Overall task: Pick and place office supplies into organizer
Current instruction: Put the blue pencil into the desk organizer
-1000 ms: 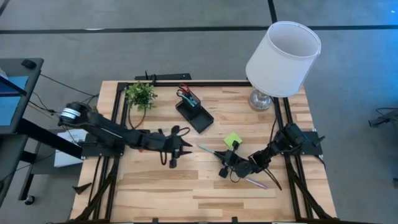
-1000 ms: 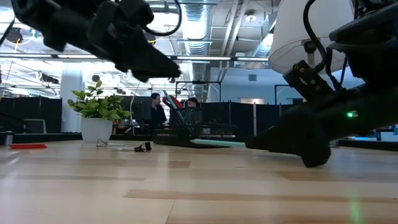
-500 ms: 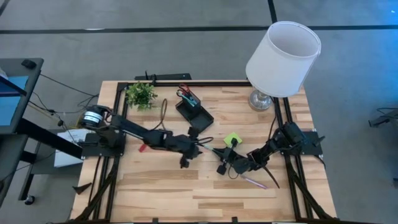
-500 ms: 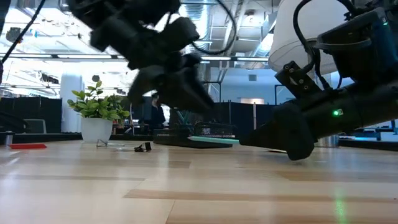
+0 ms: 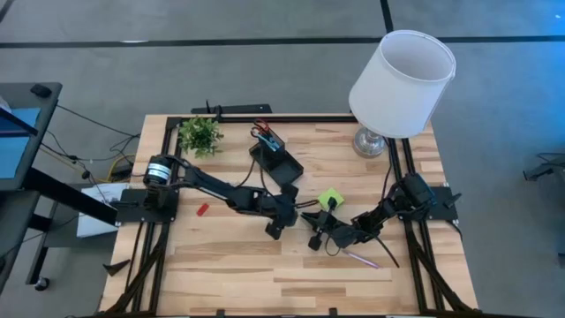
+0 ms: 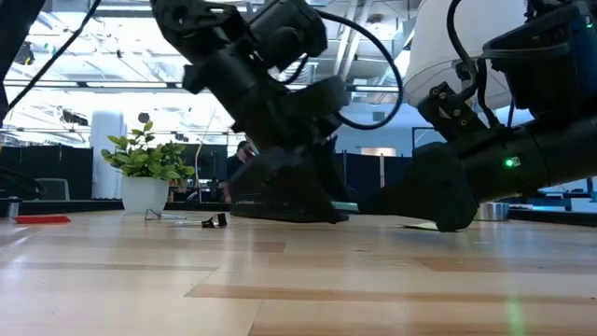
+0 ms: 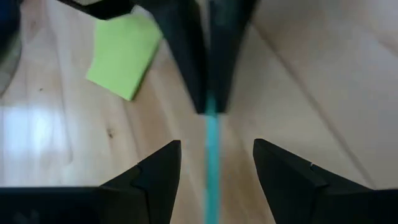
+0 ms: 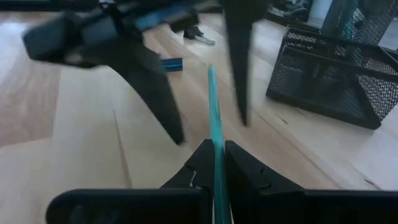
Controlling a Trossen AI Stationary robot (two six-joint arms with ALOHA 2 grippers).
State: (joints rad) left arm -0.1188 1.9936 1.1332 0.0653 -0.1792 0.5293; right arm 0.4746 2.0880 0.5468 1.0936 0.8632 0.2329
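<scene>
Pale wooden planks are making up the bench [image 5: 221, 265], with a white-shaded lamp [image 5: 402, 84] standing at its far right corner and a small potted plant [image 5: 200, 134] at the far left. Between them the black mesh organizer [image 5: 275, 157] is sitting with red-handled scissors [image 5: 262, 129] sticking out of its taller cup. Near the middle, the right pincer [image 8: 217, 152] is clamping a thin teal pen [image 8: 214, 118] between its nearly closed fingers, the pen pointing toward the left arm. The left pincer [image 7: 211, 158] is reaching in with its fingers spread wide on either side of that pen's free end. A lime-green sticky-note pad [image 5: 329, 197] is lying just beside both pincers. A pink pen [image 5: 360, 258] is resting near the right arm, and a small red bit [image 5: 202, 209] is lying toward the left side.
</scene>
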